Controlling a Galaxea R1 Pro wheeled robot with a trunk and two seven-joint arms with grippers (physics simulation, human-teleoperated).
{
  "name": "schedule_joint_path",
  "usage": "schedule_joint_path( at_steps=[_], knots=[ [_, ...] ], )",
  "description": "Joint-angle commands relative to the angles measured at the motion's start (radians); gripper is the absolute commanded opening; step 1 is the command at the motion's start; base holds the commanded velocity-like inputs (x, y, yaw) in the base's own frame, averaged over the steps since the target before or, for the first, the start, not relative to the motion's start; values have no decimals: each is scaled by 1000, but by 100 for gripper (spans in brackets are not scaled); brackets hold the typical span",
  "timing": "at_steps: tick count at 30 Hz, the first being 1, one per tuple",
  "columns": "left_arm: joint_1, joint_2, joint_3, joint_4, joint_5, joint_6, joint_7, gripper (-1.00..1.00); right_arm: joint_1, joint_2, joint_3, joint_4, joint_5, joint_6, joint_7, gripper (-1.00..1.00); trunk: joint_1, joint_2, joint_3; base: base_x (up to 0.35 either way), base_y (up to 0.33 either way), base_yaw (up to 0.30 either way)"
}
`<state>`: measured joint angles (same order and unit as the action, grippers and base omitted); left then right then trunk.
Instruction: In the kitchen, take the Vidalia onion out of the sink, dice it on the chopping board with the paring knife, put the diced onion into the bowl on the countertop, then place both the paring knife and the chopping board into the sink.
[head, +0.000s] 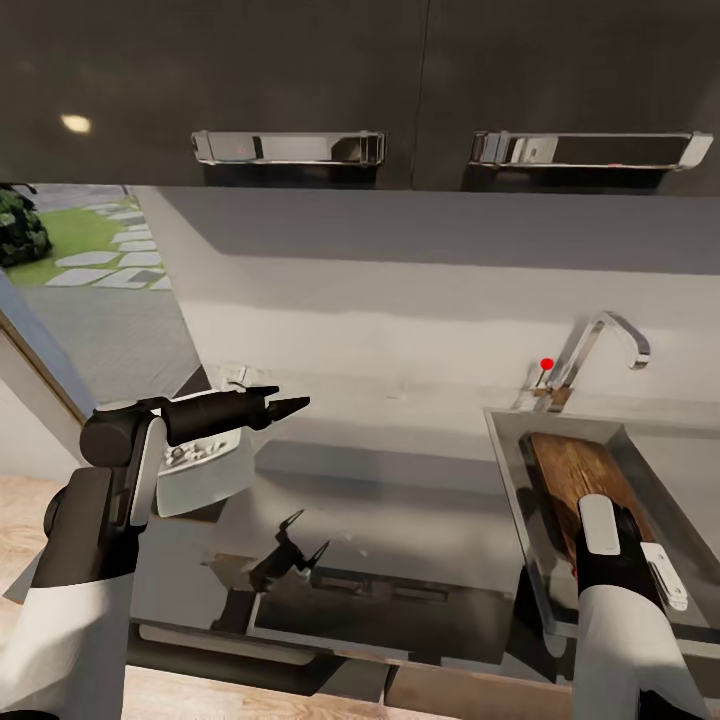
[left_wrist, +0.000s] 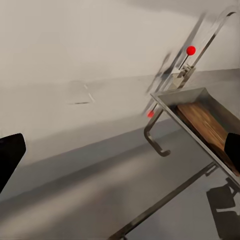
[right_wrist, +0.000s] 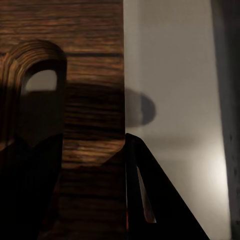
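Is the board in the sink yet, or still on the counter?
In: the board lies inside the sink, below its rim, with the right tool at its edge.

The chopping board (head: 585, 478) is dark brown with streaky darker grain, lying in the silver-grey steel sink (head: 510, 450), whose chrome faucet (head: 600, 345) carries a small red knob (head: 546, 364). The countertop (head: 400, 480) is a glossy reflective grey under a pale wall (head: 400, 290) and near-black cabinets (head: 400, 70) with chrome handles (head: 288, 147). Both arms are black and white, and the bowl (head: 205, 475) is white.
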<state>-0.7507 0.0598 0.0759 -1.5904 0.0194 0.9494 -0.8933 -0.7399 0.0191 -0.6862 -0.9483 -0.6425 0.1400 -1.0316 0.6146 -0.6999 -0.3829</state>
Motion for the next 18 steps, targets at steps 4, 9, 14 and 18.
schedule_joint_path(
  at_steps=[4, 9, 14, 18],
  knots=[
    [-1, 0, 1, 0, 2, 8, -3, 100, -1, 1, -3, -1, 1, 10, -2, -100, 0, -1, -3, 0, 0, 1],
    [-1, 0, 1, 0, 2, 8, -3, 100, -1, 1, -2, -1, 1, 10, -2, -100, 0, -1, -5, 0, 0, 12],
    [-1, 0, 1, 0, 2, 8, -3, 100, -1, 1, -2, -1, 1, 10, -2, -100, 0, -1, -9, 0, 0, 40],
    [-1, 0, 1, 0, 2, 8, -2, 100, -1, 1, -3, -1, 1, 10, -2, 100, 0, -1, -10, 0, 0, 10]
  ],
)
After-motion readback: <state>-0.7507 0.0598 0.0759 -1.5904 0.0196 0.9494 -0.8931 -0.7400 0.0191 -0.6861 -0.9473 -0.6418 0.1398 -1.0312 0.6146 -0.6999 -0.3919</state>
